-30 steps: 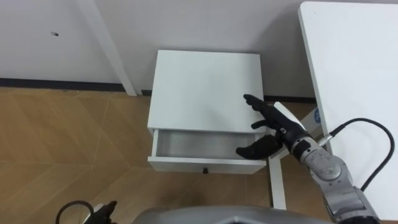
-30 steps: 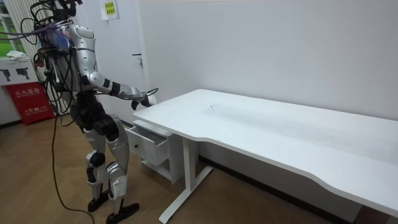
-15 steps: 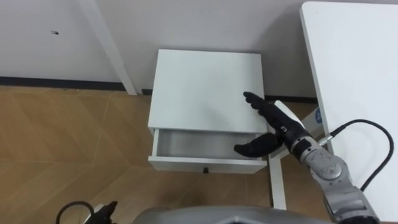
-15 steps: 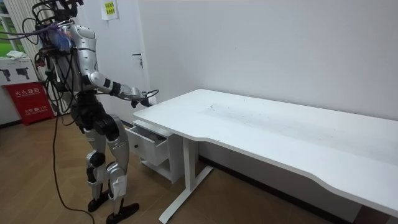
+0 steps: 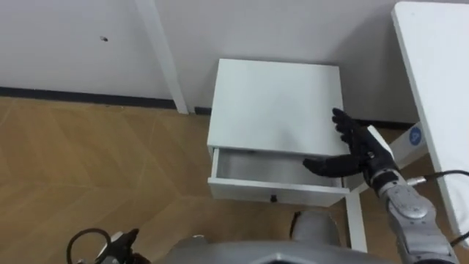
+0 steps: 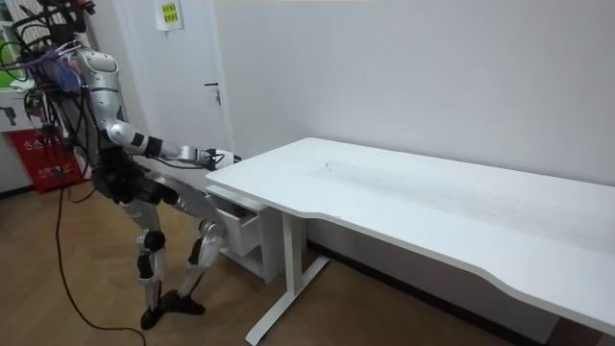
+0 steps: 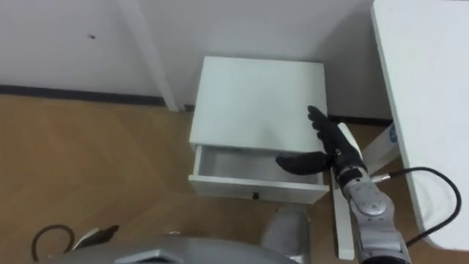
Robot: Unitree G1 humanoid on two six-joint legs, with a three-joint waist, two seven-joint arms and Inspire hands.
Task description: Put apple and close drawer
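Right hand [image 5: 362, 152] is stretched out flat, with the fingers straight and the thumb spread wide to the side. It has hold of nothing. From the head camera it hangs over the right end of the open drawer [image 5: 249, 188]: the thumb lies across the opening and the fingers point over the right edge of the cabinet top. If it touches the wood, I cannot tell.

Left hand [image 5: 121, 246] shows as a small dark shape at the lower left edge, low by the wooden floor [image 5: 88, 169]; how it is held I cannot tell.

The drawer is pulled out partly from the white bedside cabinet [image 5: 275, 103]. It has a small dark knob [image 5: 272, 198] in the middle of its front. The part of its inside that I can see is plain white.

Just right of the cabinet is the foot of the white desk [image 5: 440, 73], and on it a round blue sticker [image 5: 415, 135]; its print is too small to read.

From where I stand, the robot is at the desk's end, in front of the cabinet, with knees bent and the right arm reaching forward at the level of the desk top.

Behind the cabinet, a dark skirting board [image 5: 73, 94] runs along the white wall. Higher on the wall there is a yellow-green sign [image 6: 170, 12], and behind the robot a red board [image 6: 38, 154] with white marks. I cannot read the writing on either.
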